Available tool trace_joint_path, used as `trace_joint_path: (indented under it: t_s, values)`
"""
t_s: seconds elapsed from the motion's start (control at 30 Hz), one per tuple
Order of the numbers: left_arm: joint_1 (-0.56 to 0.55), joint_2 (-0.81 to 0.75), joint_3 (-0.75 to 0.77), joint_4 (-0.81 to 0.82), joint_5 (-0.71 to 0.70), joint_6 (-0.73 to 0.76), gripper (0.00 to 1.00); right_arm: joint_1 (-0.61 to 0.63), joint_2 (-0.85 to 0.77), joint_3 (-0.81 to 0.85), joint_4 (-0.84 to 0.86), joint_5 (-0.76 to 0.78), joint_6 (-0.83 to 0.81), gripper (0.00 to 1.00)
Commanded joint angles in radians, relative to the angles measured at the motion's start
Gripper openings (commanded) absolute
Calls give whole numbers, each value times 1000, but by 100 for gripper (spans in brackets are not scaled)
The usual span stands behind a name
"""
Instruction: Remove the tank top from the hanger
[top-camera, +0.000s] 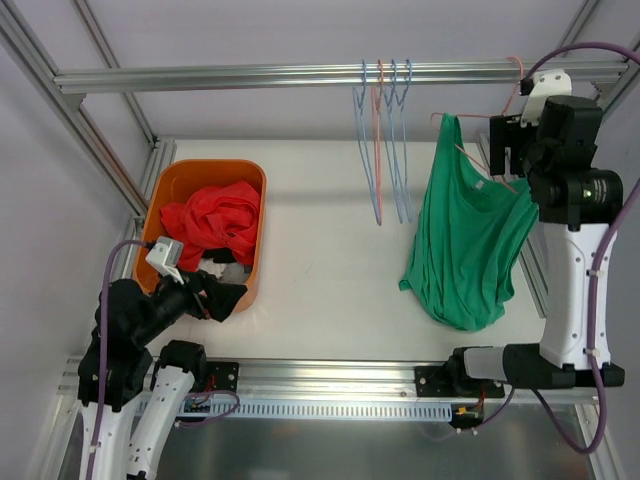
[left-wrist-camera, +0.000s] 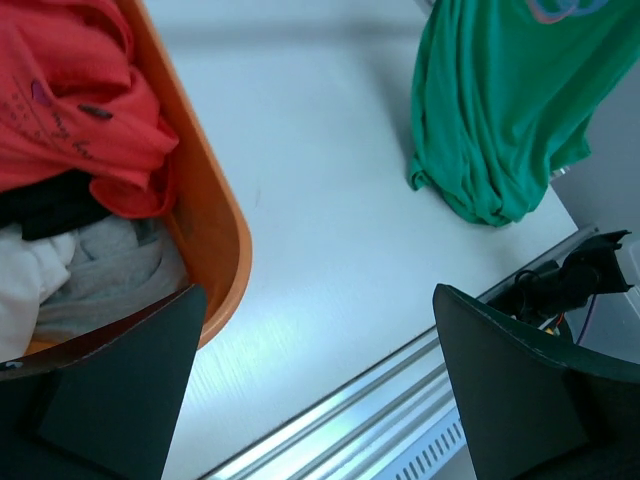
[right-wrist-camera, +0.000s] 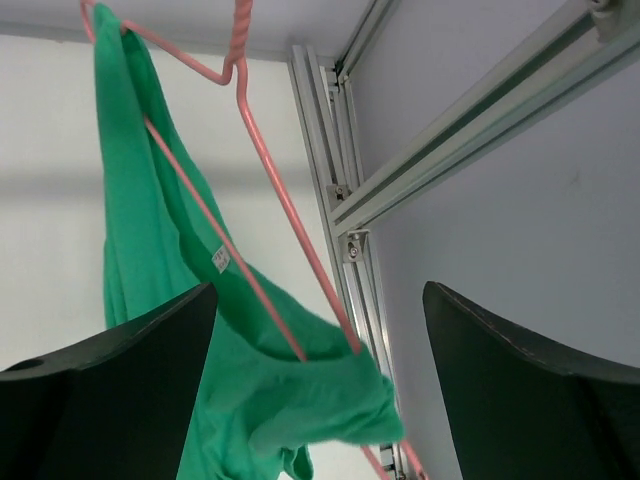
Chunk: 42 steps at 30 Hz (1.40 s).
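Note:
A green tank top (top-camera: 465, 235) hangs on a pink hanger (top-camera: 468, 158) hooked on the overhead rail at the right, its hem resting on the table. In the right wrist view the tank top (right-wrist-camera: 150, 260) and the hanger (right-wrist-camera: 272, 185) sit just ahead of the fingers, one shoulder strap bunched low on the hanger arm. My right gripper (top-camera: 508, 150) (right-wrist-camera: 315, 400) is open and empty beside the top's right shoulder. My left gripper (top-camera: 222, 296) (left-wrist-camera: 315, 390) is open and empty, low by the orange bin, far from the top (left-wrist-camera: 500, 110).
An orange bin (top-camera: 172, 183) (left-wrist-camera: 215, 235) of red, white and grey clothes sits at the left. Several empty hangers (top-camera: 385, 140) hang from the metal rail (top-camera: 250, 77). Frame posts stand at the right edge (right-wrist-camera: 340, 170). The table's front rail (left-wrist-camera: 400, 400) lies below the left gripper.

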Motion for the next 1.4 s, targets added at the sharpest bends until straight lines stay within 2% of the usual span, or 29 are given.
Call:
trace_joint_path:
  t_s: [0.0,0.03,0.1,0.13,0.23,0.5,0.6,0.77,0.8,1.1,1.23,1.37]
  values:
    - [-4,-82,-13,94,95,18,99,-44,66,49,36,-46,-47,87]
    - [-5,-87,-13,95,107,19,99,-51,76,49,36,-115,-40,78]
    - [-5,-98,-17,98,99,18,99,-64,104,48,28,-183,-30,70]
    - [-5,-98,-18,100,98,18,99,-64,112,51,15,-204,-25,61]
    - [-5,-90,-21,103,102,18,99,-68,110,49,8,-266,-5,50]
    - [-5,-90,-26,109,110,16,99,-62,64,48,10,-411,82,40]
    - [-4,-95,-27,107,105,13,99,-48,58,8,22,-407,131,35]
    - [-5,-98,-29,109,102,10,99,-38,37,-118,116,-359,225,12]
    - [-5,-98,-29,109,102,10,99,-36,35,-127,128,-362,249,2]
    - [-5,-93,-30,107,98,7,99,-12,0,-178,343,-453,328,0]
    - [-5,-96,-32,107,95,7,99,-10,-74,-247,502,-467,351,0]
    - [-5,-95,-32,107,93,6,99,-10,-141,-325,585,-474,363,0]
